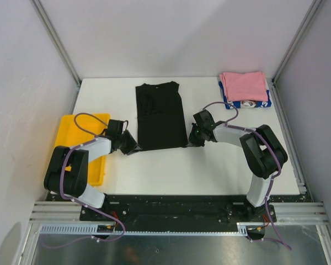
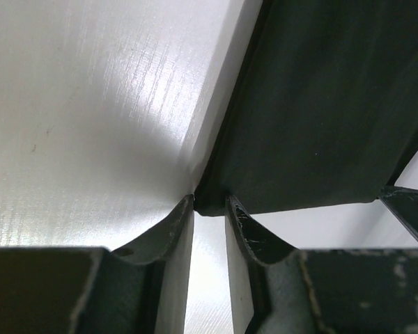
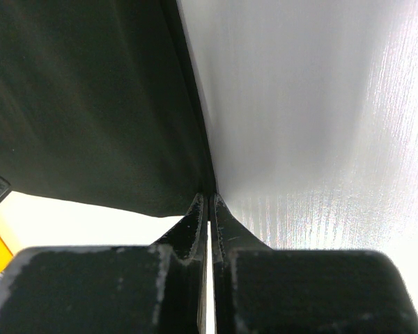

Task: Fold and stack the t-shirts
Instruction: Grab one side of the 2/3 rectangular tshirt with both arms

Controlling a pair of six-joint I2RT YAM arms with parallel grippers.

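A black t-shirt [image 1: 160, 113] lies folded into a long strip in the middle of the white table. My left gripper [image 1: 133, 148] is at its near left corner. In the left wrist view that corner of the black t-shirt [image 2: 320, 104] fills the narrow gap between the tips of the left gripper [image 2: 209, 202]. My right gripper [image 1: 192, 142] is at the near right corner. Here the right gripper [image 3: 209, 196] is shut, with the black t-shirt's [image 3: 90, 104] corner meeting its tips. A folded pink t-shirt [image 1: 243, 85] rests on a blue-and-white one [image 1: 248, 104] at the back right.
A yellow plastic tray [image 1: 95, 175] sits at the table's left edge, partly under my left arm. Metal frame posts [image 1: 58, 41] and grey walls close in the table on both sides and at the back.
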